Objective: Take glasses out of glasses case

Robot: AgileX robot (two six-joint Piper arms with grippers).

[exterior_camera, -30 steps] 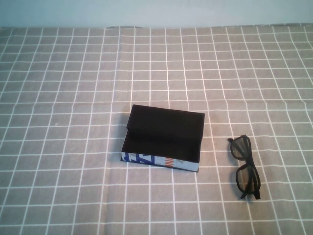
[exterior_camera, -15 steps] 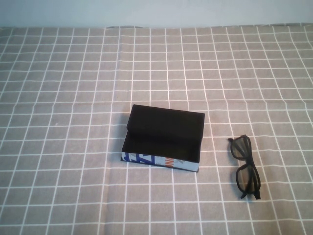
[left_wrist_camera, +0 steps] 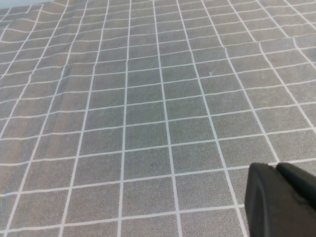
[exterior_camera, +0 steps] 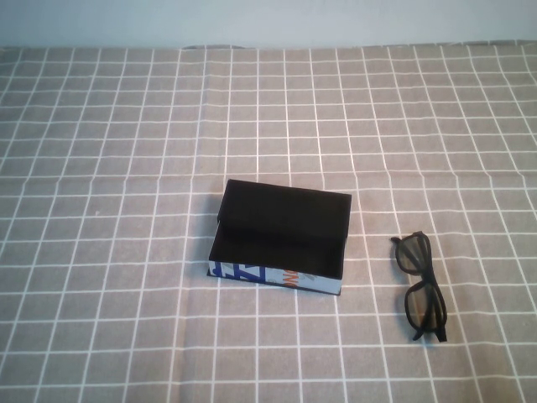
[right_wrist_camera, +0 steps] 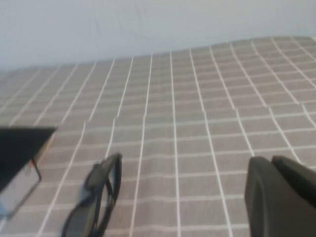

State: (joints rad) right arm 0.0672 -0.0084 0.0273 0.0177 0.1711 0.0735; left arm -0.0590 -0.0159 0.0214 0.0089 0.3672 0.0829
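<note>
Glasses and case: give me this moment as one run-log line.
glasses: out, on cloth right of case | glasses case: lid open, looks empty | left gripper: over bare cloth | right gripper: near glasses, holding nothing

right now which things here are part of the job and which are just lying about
Job: glasses, out on the cloth beside the case; case, open; left hand and right hand, both out of the high view.
Lying about: only the checked cloth.

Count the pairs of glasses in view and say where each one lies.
1. The glasses lie on the tablecloth, right of the open glasses case and apart from it. Neither gripper appears in the high view.
</note>
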